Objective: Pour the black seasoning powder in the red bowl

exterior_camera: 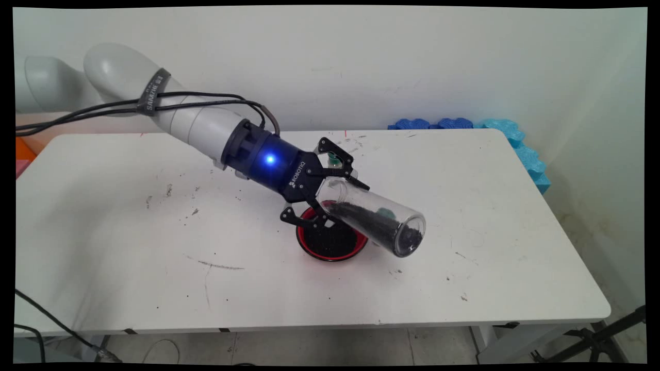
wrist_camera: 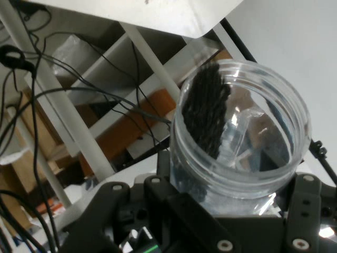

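While tilted over the red bowl (exterior_camera: 330,246) | hand (exterior_camera: 330,185) clenches clear jar (exterior_camera: 379,221) (black grains inside)

Fixed main view looking down across the table (exterior_camera: 154,268) toward the wall, hand view close along the gripper (wrist_camera: 231,211), sharing the jar (exterior_camera: 371,219).

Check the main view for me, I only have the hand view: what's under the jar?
Observer: A red bowl with black stuff in it, on the table, below the jar's mouth end.
Operator: Jar's tilt?
Observer: Near level, mouth slightly high, pointing to the picture's left.
Operator: Mouth over the bowl?
Observer: In the picture the mouth sits over the bowl's rim. Black grains lie along the jar's lower side, up to the mouth.
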### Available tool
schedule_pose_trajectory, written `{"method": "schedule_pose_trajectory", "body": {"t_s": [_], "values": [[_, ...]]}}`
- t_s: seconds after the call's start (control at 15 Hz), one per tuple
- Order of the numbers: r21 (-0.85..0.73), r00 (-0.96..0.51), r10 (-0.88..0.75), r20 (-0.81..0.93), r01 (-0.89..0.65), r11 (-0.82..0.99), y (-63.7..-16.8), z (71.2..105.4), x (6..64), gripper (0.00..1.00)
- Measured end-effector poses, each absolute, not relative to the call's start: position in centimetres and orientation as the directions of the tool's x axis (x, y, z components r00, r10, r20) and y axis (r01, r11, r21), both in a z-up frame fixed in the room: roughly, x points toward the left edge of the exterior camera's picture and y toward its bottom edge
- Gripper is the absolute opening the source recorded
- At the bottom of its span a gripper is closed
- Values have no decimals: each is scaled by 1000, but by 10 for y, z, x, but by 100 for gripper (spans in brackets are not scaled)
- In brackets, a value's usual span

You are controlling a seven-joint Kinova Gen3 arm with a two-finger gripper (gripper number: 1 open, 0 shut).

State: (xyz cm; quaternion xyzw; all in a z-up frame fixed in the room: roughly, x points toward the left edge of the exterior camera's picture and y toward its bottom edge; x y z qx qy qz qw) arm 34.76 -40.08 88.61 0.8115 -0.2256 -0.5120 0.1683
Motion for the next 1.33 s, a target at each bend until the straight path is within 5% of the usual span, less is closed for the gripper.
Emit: {"method": "schedule_pose_trajectory", "body": {"t_s": [1.33], "values": [[328,307,-323,-895,-38,-944,-415,881,349,0]]}}
